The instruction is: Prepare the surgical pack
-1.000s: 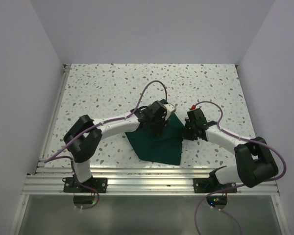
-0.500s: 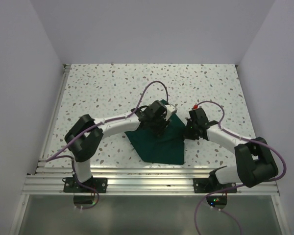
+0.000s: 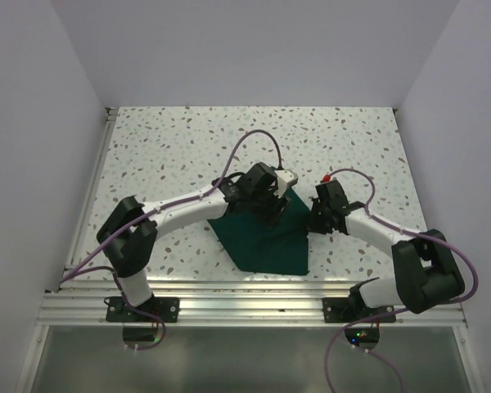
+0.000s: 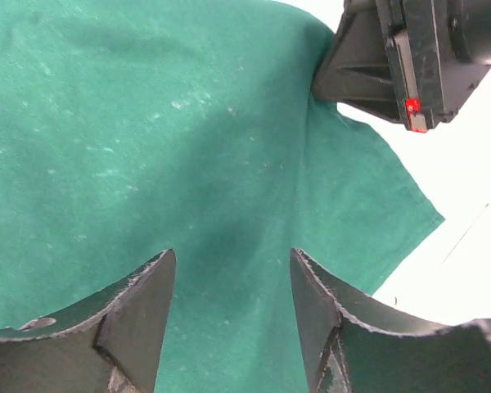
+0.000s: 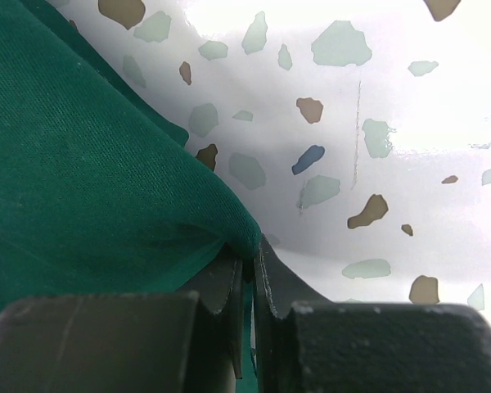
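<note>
The surgical pack [image 3: 266, 241] is a dark green fabric sheet lying partly folded on the speckled table, between the two arms. My left gripper [image 3: 275, 214] hovers over its upper middle, open and empty; in the left wrist view its fingers [image 4: 139, 303] straddle bare green cloth [image 4: 147, 147]. My right gripper [image 3: 311, 219] is at the sheet's right edge, shut on a pinched fold of the fabric [image 5: 106, 180], which the right wrist view shows caught between the two fingertips [image 5: 247, 266]. The right gripper also shows in the left wrist view [image 4: 409, 57].
The speckled tabletop [image 3: 188, 147] stretches behind and left of the sheet. An aluminium rail [image 3: 254, 307] runs along the near edge by the arm bases. White walls enclose the table on three sides. The purple cables [image 3: 254, 147] arch above both arms.
My left gripper has risen a little over the sheet. The sheet's right edge has been drawn a little rightward with my right gripper, which has hardly moved.
</note>
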Motion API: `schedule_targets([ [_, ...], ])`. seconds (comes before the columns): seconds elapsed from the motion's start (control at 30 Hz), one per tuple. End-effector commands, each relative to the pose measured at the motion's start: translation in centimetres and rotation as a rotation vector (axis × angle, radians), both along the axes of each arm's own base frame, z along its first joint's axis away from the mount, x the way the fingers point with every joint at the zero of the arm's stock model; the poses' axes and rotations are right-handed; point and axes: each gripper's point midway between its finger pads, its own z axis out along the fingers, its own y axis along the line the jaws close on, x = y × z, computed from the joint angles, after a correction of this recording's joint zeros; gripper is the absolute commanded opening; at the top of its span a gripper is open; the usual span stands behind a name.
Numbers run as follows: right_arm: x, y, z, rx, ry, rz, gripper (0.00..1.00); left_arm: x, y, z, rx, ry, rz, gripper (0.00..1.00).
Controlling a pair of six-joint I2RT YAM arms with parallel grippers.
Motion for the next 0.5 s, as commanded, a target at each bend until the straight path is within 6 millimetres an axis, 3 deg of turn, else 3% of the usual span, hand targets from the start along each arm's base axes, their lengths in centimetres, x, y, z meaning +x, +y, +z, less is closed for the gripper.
schedule_targets([
  [0.0, 1.1, -0.9, 0.7, -0.037, -0.030, -0.020, 0.06, -0.9, -0.1, 0.5, 0.008, 0.030, -0.020, 0.61],
  [0.1, 1.1, -0.9, 0.7, -0.034, -0.032, -0.024, 0.06, -1.1, -0.4, -1.1, 0.017, 0.059, -0.035, 0.60],
  [0.3, 1.0, -0.8, 1.1, -0.013, -0.045, -0.024, 0.11, -1.0, -0.3, -6.4, 0.113, 0.107, -0.013, 0.61],
  [0.47, 0.8, -1.0, 1.5, -0.004, -0.063, -0.034, 0.14, -1.9, -0.7, -7.5, 0.116, 0.119, -0.034, 0.60],
])
